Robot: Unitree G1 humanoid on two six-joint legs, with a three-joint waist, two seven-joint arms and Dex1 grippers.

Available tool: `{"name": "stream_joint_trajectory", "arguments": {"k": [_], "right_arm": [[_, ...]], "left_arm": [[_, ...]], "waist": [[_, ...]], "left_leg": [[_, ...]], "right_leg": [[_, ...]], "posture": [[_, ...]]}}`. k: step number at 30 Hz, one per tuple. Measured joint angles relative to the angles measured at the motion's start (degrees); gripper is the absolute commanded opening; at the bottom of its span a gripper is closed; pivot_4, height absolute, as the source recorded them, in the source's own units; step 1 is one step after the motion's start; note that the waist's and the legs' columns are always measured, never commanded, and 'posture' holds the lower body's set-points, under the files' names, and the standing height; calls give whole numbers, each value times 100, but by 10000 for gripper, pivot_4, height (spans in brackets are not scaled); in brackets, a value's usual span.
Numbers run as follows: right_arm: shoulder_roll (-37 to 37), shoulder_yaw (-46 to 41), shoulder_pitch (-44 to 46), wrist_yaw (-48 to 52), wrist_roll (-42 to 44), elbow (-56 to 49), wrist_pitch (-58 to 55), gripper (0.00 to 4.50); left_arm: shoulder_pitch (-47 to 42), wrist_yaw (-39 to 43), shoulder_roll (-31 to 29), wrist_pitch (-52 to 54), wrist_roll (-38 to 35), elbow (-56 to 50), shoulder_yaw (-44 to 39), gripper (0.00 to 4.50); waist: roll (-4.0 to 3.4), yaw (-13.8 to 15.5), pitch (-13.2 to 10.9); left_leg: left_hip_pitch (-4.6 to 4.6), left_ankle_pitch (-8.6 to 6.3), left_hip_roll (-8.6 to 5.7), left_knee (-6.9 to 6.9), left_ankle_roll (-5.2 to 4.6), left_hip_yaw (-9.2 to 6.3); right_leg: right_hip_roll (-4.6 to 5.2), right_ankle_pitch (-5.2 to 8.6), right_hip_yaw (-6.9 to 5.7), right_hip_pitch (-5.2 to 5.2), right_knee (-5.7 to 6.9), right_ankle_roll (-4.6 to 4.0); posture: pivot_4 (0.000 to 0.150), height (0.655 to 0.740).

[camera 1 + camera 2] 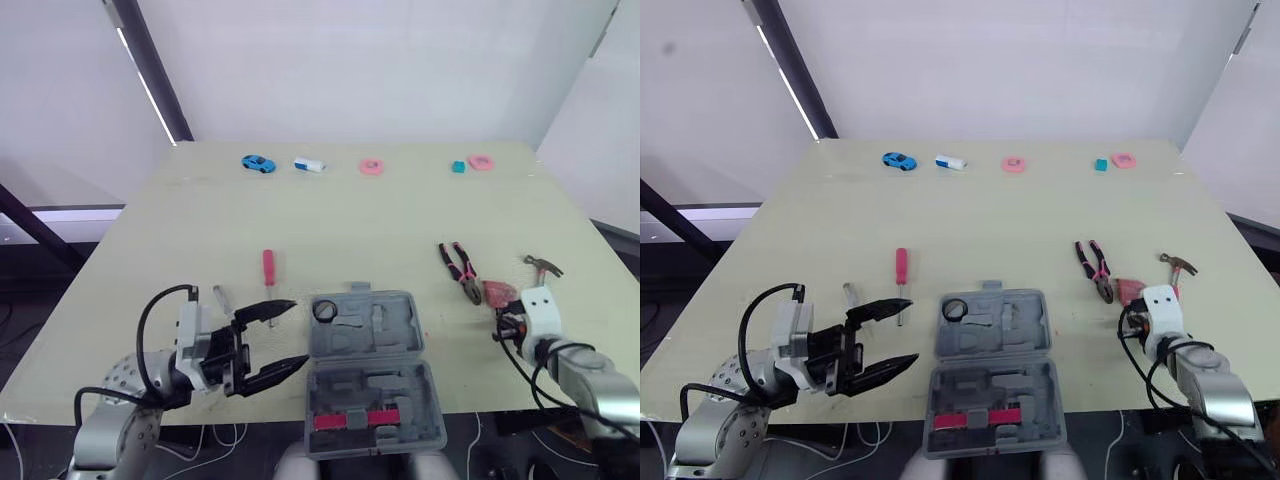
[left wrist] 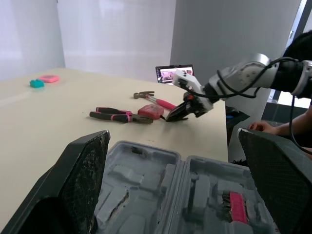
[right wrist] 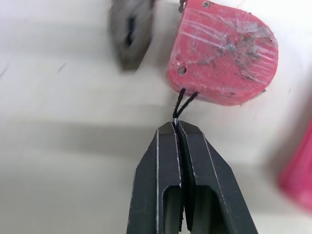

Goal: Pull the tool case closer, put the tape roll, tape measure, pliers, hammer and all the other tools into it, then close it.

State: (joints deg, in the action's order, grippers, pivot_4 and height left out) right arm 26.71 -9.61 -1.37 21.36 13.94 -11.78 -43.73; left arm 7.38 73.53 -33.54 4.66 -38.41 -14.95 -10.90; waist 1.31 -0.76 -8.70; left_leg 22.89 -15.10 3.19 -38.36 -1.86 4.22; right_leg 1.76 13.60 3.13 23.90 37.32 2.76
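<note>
- Head view: the open grey tool case (image 1: 372, 375) lies at the worktop's (image 1: 350, 220) near edge, with bare surface behind it. The left tool (image 1: 298, 335) is spread just beside its left side.
- Left wrist view: the case's trays lie between the spread fingers (image 2: 83, 180).
- Right wrist view: the right tool (image 3: 175, 127) is pressed together, pinching the black cord (image 3: 184, 101) of the pink tape measure (image 3: 224, 53).

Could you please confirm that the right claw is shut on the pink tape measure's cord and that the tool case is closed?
Not quite: the tool case is open, its lid laid flat, as the left eye view shows. The right claw is indeed shut on the cord of the pink tape measure.
</note>
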Motion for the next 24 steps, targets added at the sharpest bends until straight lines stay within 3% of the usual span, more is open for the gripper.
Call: {"name": "stream_joint_trajectory", "arguments": {"k": [9, 15, 24], "right_arm": [[4, 413, -853, 485, 401, -1092, -190, 589], [607, 738, -1267, 987, 449, -1403, -104, 589], [1258, 493, -1907, 1499, 505, -1448, 152, 589]], "left_arm": [[43, 283, -13, -1, -6, 218, 12, 45000], [139, 574, -121, -21, -7, 386, -15, 45000], [207, 786, -240, -34, -12, 699, -214, 45000]], "waist": [[0, -32, -1], [2, -9, 0], [11, 13, 5]], "left_leg": [[-3, 0, 4, -1, 0, 3], [1, 0, 4, 1, 0, 4], [4, -1, 6, 3, 0, -7]], "right_leg": [[3, 3, 1, 2, -2, 4], [13, 2, -1, 0, -20, 3], [18, 3, -13, -4, -36, 6]], "posture": [[1500, 7400], [1500, 7400], [1500, 7400]]}}
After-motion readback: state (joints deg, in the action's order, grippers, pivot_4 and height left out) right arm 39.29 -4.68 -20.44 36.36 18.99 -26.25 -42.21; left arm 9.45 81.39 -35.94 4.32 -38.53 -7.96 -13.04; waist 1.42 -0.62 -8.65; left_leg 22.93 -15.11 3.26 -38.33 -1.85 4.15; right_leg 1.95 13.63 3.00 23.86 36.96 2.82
